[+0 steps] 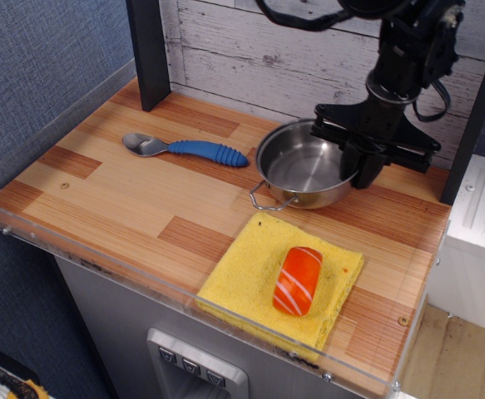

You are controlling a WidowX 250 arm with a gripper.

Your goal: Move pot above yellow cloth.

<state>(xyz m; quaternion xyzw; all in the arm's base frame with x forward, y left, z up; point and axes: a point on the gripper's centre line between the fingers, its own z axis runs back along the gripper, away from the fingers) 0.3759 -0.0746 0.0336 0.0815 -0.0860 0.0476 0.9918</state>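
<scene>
The shiny steel pot (302, 166) is just behind the far edge of the yellow cloth (246, 274), low over or on the wooden counter. One wire loop handle points toward the cloth. My black gripper (363, 170) is shut on the pot's right rim. The yellow cloth lies flat at the front right of the counter. An orange-red white-striped toy (298, 280) lies on it.
A blue-handled metal spoon (180, 148) lies at the back left. A clear plastic rim (142, 274) runs along the counter's front and left. A black post (146, 50) stands at the back left, another at the right edge (475, 108). A white plank wall is behind.
</scene>
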